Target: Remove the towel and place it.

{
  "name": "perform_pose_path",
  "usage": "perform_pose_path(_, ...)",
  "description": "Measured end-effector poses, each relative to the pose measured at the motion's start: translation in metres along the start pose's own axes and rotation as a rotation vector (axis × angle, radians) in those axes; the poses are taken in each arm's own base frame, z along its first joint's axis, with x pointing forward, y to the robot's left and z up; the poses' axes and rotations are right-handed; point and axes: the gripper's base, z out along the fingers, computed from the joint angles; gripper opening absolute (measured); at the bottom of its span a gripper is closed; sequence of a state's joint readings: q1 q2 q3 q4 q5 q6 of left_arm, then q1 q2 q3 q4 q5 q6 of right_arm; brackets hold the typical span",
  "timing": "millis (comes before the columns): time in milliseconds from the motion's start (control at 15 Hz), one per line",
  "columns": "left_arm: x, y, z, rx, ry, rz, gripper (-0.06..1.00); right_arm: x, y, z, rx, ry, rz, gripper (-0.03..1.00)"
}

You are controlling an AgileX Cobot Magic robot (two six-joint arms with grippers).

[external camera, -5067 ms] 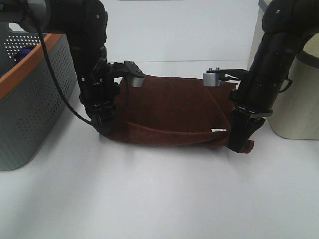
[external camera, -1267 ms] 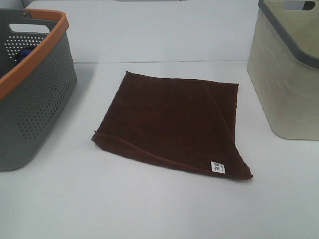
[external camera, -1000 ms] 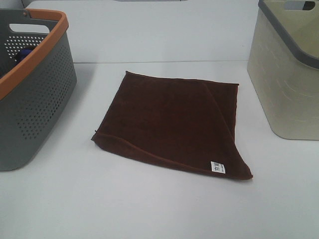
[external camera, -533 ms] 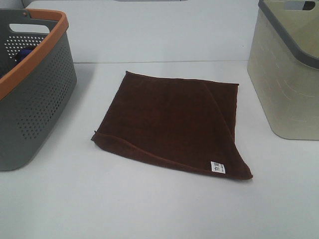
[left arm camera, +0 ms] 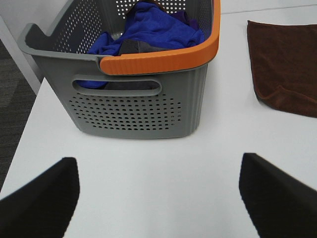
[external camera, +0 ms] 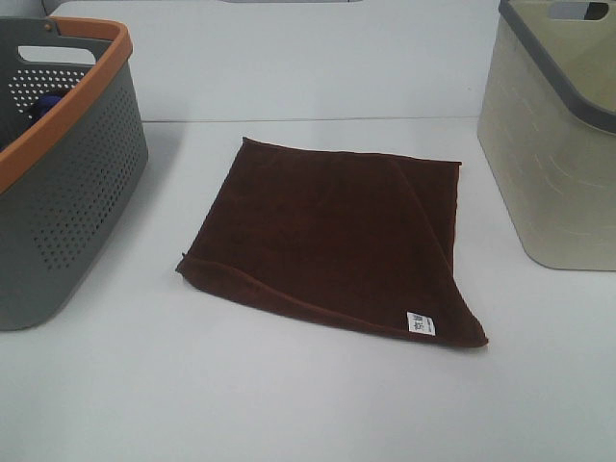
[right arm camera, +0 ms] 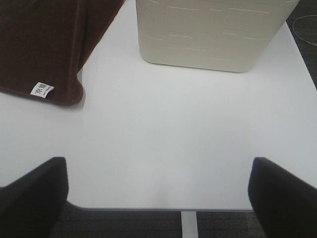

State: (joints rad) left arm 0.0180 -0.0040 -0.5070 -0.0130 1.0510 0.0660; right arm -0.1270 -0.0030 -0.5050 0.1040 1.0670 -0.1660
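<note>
The dark brown towel (external camera: 332, 236) lies flat on the white table between two baskets, its white label (external camera: 421, 324) at the near right corner. It also shows in the left wrist view (left arm camera: 287, 64) and in the right wrist view (right arm camera: 44, 44). Neither arm shows in the high view. My left gripper (left arm camera: 158, 198) is open and empty over the table in front of the grey basket. My right gripper (right arm camera: 158, 198) is open and empty above the table's edge, short of the beige basket.
A grey perforated basket with an orange rim (external camera: 58, 173) stands at the left and holds blue and grey cloths (left arm camera: 148, 32). A beige basket with a grey rim (external camera: 558, 144) stands at the right. The table's edge and dark floor (right arm camera: 148, 223) show in the right wrist view.
Five seconds ago both grippers held the towel's side edges over the table. Since then they let go and left the high view. The towel has lain flat and still for the last second.
</note>
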Motion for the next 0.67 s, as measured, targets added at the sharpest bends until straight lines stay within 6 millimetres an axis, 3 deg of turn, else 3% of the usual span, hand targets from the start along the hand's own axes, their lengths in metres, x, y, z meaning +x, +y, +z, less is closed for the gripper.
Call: perform_pose_path(667, 0.0, 0.0, 0.0, -0.003, 0.0, -0.001, 0.83, -0.0004, -0.0001, 0.0, 0.001, -0.005, 0.0, 0.96)
